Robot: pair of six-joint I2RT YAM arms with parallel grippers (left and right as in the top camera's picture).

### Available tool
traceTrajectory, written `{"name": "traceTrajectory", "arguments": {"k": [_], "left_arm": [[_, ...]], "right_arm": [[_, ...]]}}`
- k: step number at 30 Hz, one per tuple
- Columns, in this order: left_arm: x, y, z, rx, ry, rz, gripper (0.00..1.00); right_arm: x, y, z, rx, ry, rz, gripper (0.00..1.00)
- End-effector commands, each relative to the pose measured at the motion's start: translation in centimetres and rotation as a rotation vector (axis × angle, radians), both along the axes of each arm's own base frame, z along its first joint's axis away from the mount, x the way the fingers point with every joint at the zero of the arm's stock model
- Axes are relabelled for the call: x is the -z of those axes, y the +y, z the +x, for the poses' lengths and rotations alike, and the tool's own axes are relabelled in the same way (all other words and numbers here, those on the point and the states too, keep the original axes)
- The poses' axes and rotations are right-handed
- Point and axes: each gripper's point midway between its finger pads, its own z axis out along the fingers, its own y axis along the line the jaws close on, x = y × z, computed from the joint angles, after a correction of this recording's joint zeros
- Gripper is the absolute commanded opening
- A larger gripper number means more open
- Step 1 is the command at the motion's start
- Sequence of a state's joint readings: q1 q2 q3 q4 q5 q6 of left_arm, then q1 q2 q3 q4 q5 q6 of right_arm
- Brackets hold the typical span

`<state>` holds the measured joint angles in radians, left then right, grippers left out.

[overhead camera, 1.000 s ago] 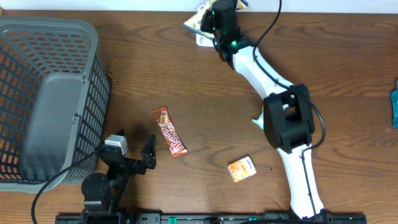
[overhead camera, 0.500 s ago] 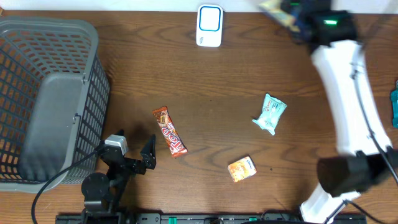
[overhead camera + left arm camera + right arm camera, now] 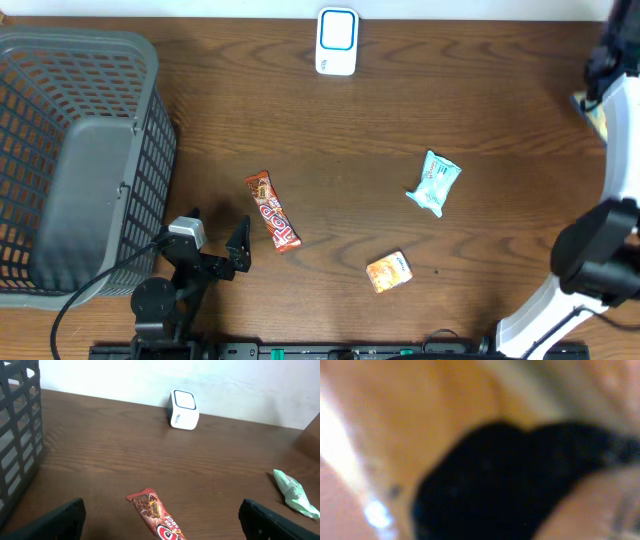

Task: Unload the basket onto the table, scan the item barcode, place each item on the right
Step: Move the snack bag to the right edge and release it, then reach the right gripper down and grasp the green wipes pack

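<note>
At the far right edge of the surface [image 3: 400, 120], seen from overhead, the right hand [image 3: 600, 62] hangs dark over the wood, with a sliver of yellowish packet [image 3: 592, 113] showing just beside it. Its own wrist camera gives only a blur of orange and black, so nothing can be made out there. The fingers are pressed together, but whether they pinch the packet I cannot tell. The scanner [image 3: 337, 42] stands at the back edge, well apart from that hand. The left wrist view shows its upright white face, and the overhead sees it too. The left hand [image 3: 216, 232] sits spread wide at the front, beside the basket [image 3: 80, 42], with a red candy bar [image 3: 273, 210] just ahead of it. A mint-green packet [image 3: 434, 184] lies toward the right. Only the overhead shows the small orange packet [image 3: 389, 271] nearer the front.
</note>
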<state>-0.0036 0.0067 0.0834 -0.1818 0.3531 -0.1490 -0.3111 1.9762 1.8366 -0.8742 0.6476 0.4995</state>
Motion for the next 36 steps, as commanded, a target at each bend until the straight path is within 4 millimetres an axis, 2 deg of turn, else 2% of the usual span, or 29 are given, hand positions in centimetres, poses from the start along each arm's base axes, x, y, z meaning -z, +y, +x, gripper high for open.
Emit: {"name": "traceTrajectory", "arguments": {"k": [1,5,7,9,11,12,13,16,18,21,24,26,27,29,31,33,36], "left_arm": [[1.3,0.1,-0.1,-0.001,0.036,0.017,0.98],[1.3,0.1,-0.1,-0.001,0.036,0.017,0.98],[1.3,0.1,-0.1,-0.001,0.036,0.017,0.98],[1.4,0.1,-0.1,-0.001,0.037,0.017,0.98],[1.3,0.1,-0.1,-0.001,0.036,0.017,0.98],[1.3,0.1,-0.1,-0.001,0.036,0.017,0.98],[1.3,0.1,-0.1,-0.001,0.036,0.017,0.98],[1.3,0.1,-0.1,-0.001,0.036,0.017,0.98],[1.3,0.1,-0.1,-0.001,0.036,0.017,0.98],[1.3,0.1,-0.1,-0.001,0.036,0.017,0.98],[1.3,0.1,-0.1,-0.001,0.036,0.017,0.98],[1.3,0.1,-0.1,-0.001,0.036,0.017,0.98],[1.3,0.1,-0.1,-0.001,0.036,0.017,0.98],[1.3,0.1,-0.1,-0.001,0.036,0.017,0.98],[1.3,0.1,-0.1,-0.001,0.036,0.017,0.98],[1.3,0.1,-0.1,-0.001,0.036,0.017,0.98],[1.3,0.1,-0.1,-0.001,0.036,0.017,0.98]], "right_arm": [[4.8,-2.5,-1.3,-0.013,0.165,-0.020,0.01],[7.9,-3.3,-1.6,-0.014,0.204,0.026,0.01],[8.4,-3.3,-1.2,-0.034,0.205,0.034,0.02],[8.1,-3.4,-0.7,-0.053,0.201,0.018,0.09],[7.6,-3.5,-0.3,-0.088,0.213,-0.001,0.41],[7.1,-3.6,-0.3,-0.104,0.221,-0.009,0.60],[6.8,-3.6,-0.3,-0.106,0.216,-0.013,0.72],[5.1,-3.4,-0.4,-0.104,0.186,-0.022,0.83],[3.6,-3.0,-0.3,-0.111,0.147,-0.024,0.95],[0.6,-1.7,0.0,-0.124,0.032,0.001,0.99],[-3.3,0.8,0.7,-0.207,-0.122,0.066,0.99],[-6.5,3.1,1.0,-0.294,-0.237,0.125,0.99],[-9.5,6.3,0.8,-0.413,-0.335,0.201,0.99],[-12.3,9.8,-0.1,-0.533,-0.412,0.280,0.99],[-14.3,12.6,-1.4,-0.593,-0.466,0.353,0.99],[-15.2,14.8,-2.9,-0.575,-0.497,0.423,0.99],[-14.6,18.0,-4.9,-0.561,-0.453,0.507,0.99]]}}
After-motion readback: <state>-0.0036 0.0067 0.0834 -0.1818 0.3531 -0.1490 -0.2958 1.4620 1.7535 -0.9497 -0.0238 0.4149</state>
